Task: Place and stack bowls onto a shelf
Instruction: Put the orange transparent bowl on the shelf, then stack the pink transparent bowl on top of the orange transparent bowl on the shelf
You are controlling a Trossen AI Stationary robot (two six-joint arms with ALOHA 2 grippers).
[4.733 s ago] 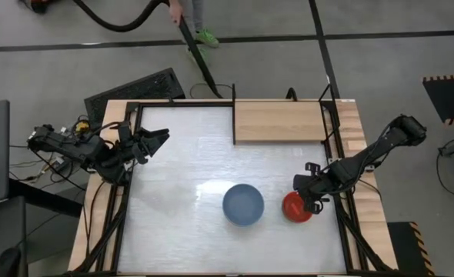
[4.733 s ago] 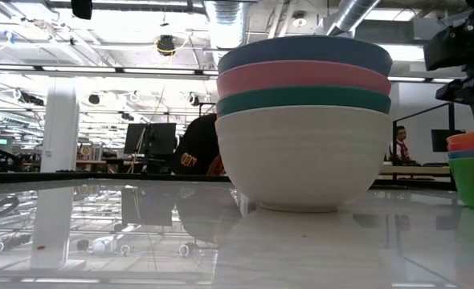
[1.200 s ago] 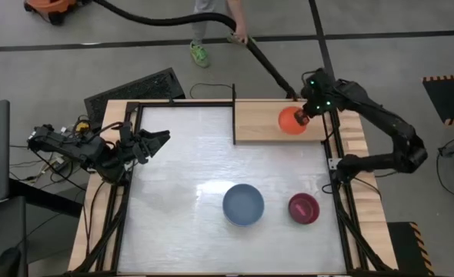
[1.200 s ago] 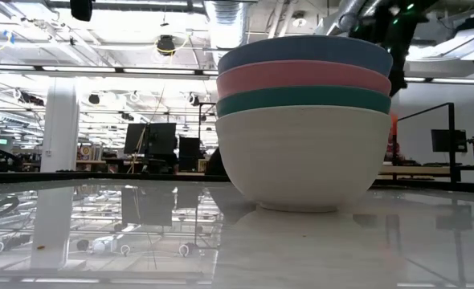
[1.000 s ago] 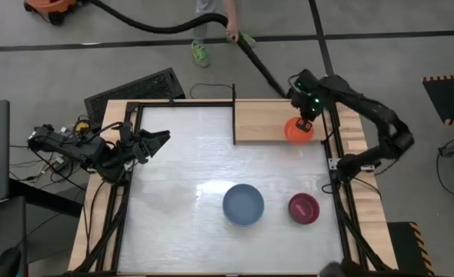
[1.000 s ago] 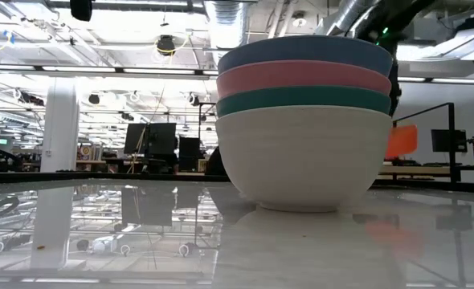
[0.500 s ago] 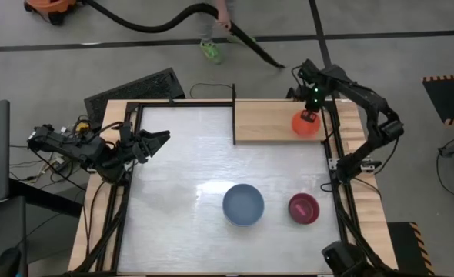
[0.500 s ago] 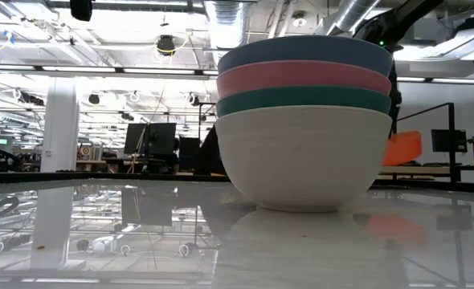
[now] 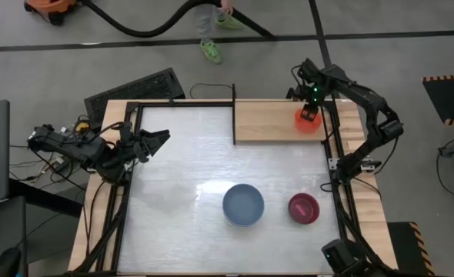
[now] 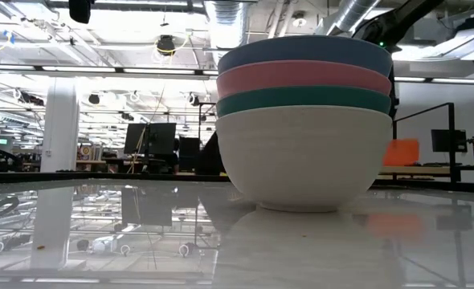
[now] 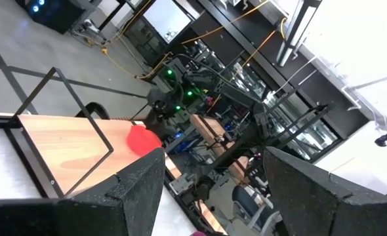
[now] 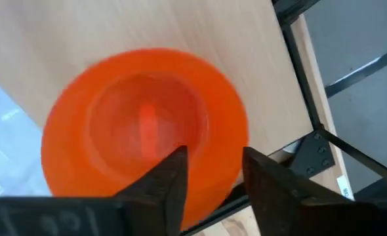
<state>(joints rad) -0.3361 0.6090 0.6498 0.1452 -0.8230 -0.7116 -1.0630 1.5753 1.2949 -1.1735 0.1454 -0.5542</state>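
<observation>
Red bowl (image 9: 308, 121) now farther back

We note a grey floor (image 9: 412, 46) crossed by dark lines, a black hose (image 9: 135, 23) on it, and white ceiling lights (image 10: 28, 56) over distant monitors (image 10: 153, 136).

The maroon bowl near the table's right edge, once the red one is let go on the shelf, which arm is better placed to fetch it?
Probably the right. The right gripper is at the red bowl on the shelf, directly beyond the maroon bowl on that side. The left gripper waits by the table's far left edge, with the blue bowl between.
</observation>
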